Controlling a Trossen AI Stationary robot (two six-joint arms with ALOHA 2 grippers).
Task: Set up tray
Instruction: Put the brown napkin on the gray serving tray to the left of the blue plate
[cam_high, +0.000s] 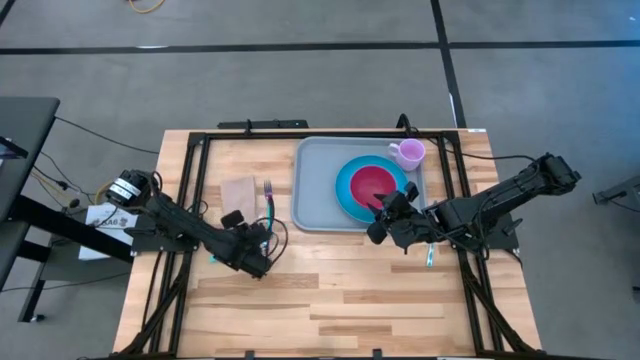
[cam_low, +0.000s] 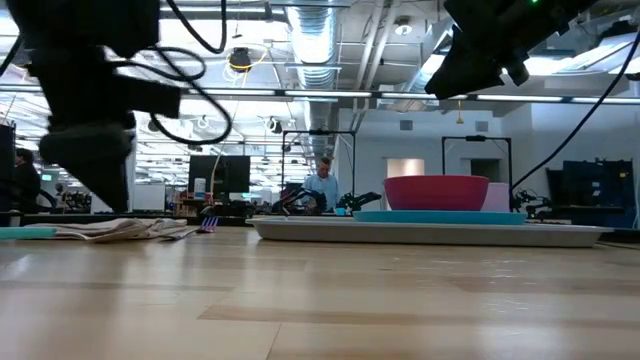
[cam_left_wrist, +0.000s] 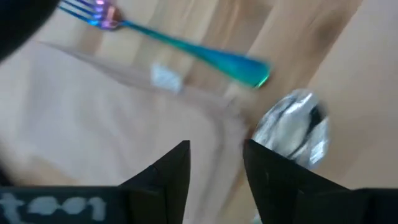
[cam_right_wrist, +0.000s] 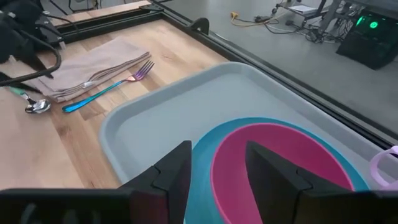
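The tray (cam_high: 318, 190) sits by the far edge of the table (cam_high: 330, 300). The left claw (cam_left_wrist: 214, 165) has its fingers apart over the spoon (cam_left_wrist: 292, 127). The right claw (cam_right_wrist: 217, 165) has its fingers apart above the bowl (cam_right_wrist: 280, 162).

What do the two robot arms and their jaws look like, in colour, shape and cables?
Both arms are dark, nearly black, built of jointed segments. Black cables loop along the left arm and the right arm. Each ends in two flat, dark, blunt jaws. White lettering shows on the left gripper; the right gripper has none visible.
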